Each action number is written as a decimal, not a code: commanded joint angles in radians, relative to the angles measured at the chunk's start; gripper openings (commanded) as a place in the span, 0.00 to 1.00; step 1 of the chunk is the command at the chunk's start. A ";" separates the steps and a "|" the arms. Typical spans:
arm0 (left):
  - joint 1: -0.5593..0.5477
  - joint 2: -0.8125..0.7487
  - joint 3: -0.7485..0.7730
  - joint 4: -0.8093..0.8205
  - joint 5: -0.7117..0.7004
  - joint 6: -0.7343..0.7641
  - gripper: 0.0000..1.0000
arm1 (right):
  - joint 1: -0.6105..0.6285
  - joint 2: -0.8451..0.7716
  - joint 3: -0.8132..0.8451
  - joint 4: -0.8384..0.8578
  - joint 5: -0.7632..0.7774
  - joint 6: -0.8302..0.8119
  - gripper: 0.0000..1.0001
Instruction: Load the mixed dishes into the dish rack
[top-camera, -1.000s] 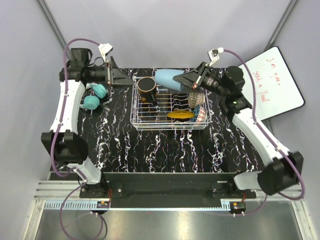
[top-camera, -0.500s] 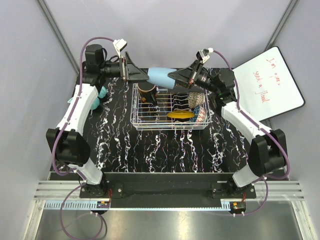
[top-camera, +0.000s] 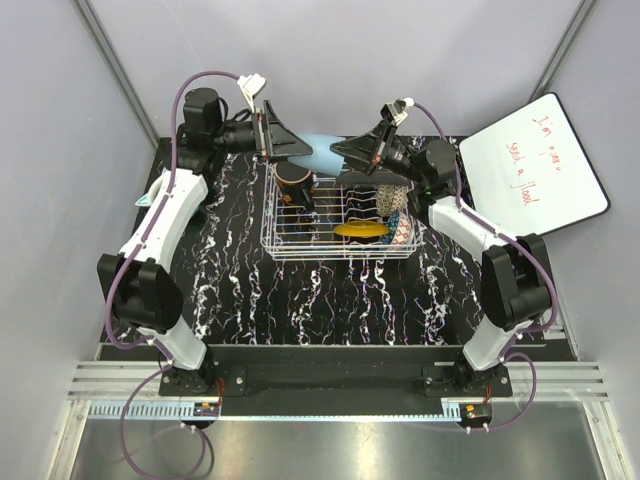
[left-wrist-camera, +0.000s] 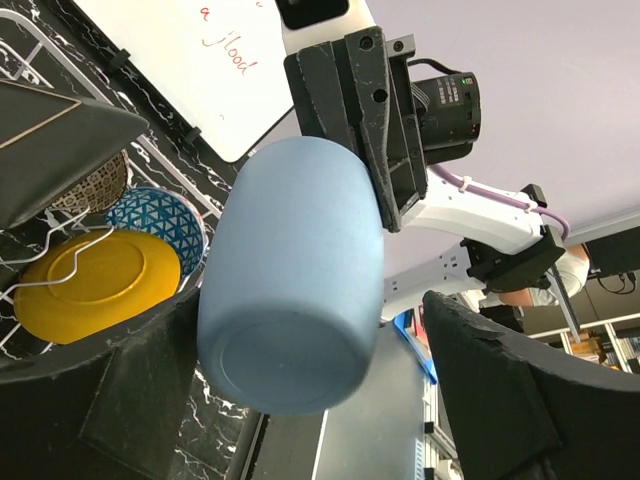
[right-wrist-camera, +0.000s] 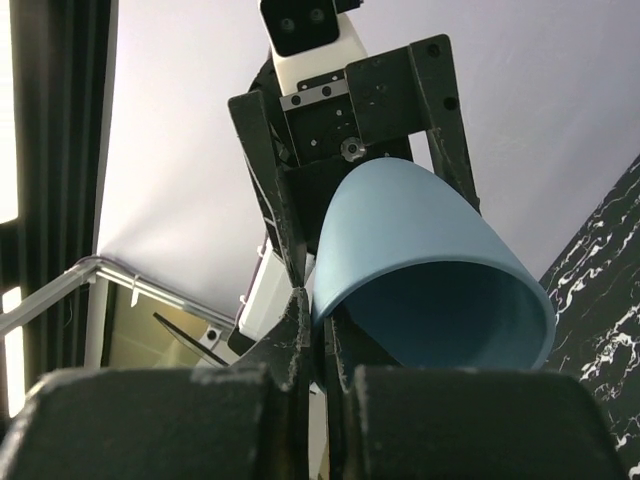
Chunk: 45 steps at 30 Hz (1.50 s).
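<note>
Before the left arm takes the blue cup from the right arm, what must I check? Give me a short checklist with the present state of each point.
1. The right pincer is shut on the rim of the light-blue cup: ok.
2. The left pincer is open, one finger on each side of the cup's base: ok.
3. Its fingers press the cup: not ok, the jaws stand wide.
4. The cup is clear of the dishes in the dish rack: ok, held in the air.
5. Free place in the rack: ok, near left part shows bare wire.
</note>
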 joint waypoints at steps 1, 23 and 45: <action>-0.031 -0.016 -0.023 0.076 0.015 -0.042 0.87 | 0.024 0.049 0.058 0.162 0.032 0.073 0.00; 0.049 -0.034 0.062 -0.253 0.050 0.189 0.00 | -0.045 0.036 -0.026 0.046 -0.083 0.093 0.50; -0.126 0.230 0.316 -1.076 -0.873 1.070 0.00 | -0.262 -0.681 -0.071 -1.247 0.230 -0.969 1.00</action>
